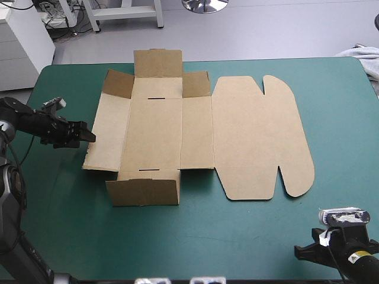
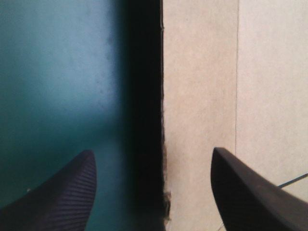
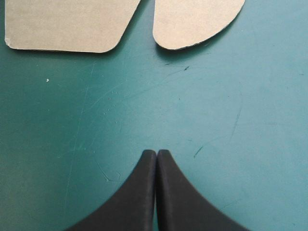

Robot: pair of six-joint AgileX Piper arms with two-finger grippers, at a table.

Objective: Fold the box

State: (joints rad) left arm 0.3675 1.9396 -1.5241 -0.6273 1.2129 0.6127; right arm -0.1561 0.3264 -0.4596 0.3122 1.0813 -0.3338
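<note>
Brown box [image 1: 177, 136] lies mostly flat on the teal-green surface [image 1: 237, 236]; the left tool [image 2: 153, 153] gapes astride its left edge, the right tool [image 3: 156, 153] clenched, empty, near its lid [image 3: 197, 21].

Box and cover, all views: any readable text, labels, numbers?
None readable.
The box: plain brown board, no print in any view.
The teal-green cover: only faint scratches, no markings.
A yellow patch on the right arm's wrist: too small to read.
</note>
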